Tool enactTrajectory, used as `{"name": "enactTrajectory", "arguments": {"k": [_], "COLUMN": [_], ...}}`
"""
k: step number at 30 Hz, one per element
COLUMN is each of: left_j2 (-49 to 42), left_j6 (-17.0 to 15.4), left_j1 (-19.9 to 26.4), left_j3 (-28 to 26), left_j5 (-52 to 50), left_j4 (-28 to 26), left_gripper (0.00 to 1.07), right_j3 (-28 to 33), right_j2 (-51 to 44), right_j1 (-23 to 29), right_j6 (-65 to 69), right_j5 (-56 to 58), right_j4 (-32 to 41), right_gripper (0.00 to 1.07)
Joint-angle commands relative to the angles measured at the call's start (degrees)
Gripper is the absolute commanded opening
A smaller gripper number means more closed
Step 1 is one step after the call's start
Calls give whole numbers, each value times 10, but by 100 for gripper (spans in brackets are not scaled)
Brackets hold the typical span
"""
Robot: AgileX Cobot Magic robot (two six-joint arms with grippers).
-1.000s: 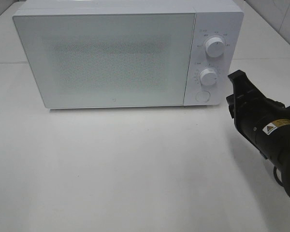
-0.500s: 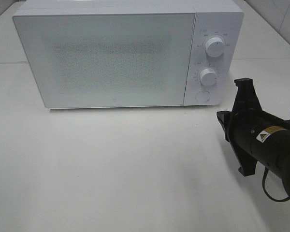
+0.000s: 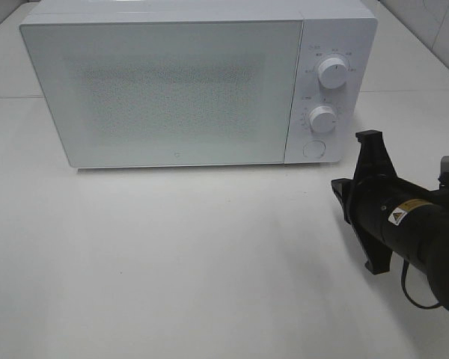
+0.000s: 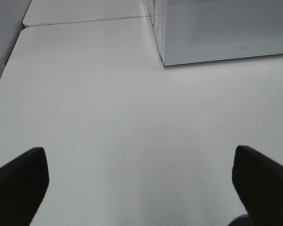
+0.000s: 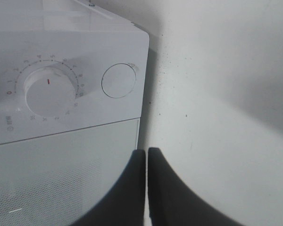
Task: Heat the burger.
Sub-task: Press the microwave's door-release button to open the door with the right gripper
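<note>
The right gripper (image 5: pixel 146 155) has its two fingers pressed together with nothing between them. It hangs over the white table (image 3: pixel 172 262) near the front right corner of the microwave (image 3: pixel 172 90), facing the control panel but not touching it. The left gripper (image 4: pixel 137 155) has its fingers spread wide and holds nothing. It hovers over bare table off the microwave's other front corner, well apart from the oven.

The burger shows in none of the views. It is in neither gripper, but may be on the table out of view. The microwave door (image 3: pixel 161 93) is shut, and its frosted, dotted window does not let the inside be seen. The likeliest reading is that the burger is not in yet and the closed right gripper is going to press the round button to open the door, but the pictures cannot confirm that.

On the panel, the right wrist view shows the lower dial (image 5: pixel 49 92) beside the round button (image 5: pixel 118 81). The dial's red mark seems to point into the numbered scale and not at the zero, though the print is too small to be certain. The upper dial (image 3: pixel 333 72) cannot be read.

Loading therefore does not look done, and the timer may be set. What would remain is opening the door with the button, putting the burger in, closing the door and setting the heating. Nothing in the window shows whether the oven is running.
</note>
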Motion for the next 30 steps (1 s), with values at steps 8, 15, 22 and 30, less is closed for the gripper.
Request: {"name": "enactTrajectory", "arguments": {"k": [8, 15, 22, 30], "left_j2": [-7, -7, -7, -7], "left_j6": [-2, -2, -2, -2], "left_j1": [-1, -1, -1, -1], "left_j3": [0, 0, 0, 0], "left_j5": [-9, -9, -9, -9], "left_j4": [1, 1, 1, 1], "left_gripper": [98, 98, 98, 98], "right_j3": [-54, -87, -123, -155], "right_j2": [40, 76, 110, 146], "right_j1": [-64, -80, -106, -109], "right_j6": [26, 35, 45, 57], "right_j5": [-7, -7, -6, -6], "right_j4": [-85, -101, -127, -133], "right_gripper": [0, 0, 0, 0]}}
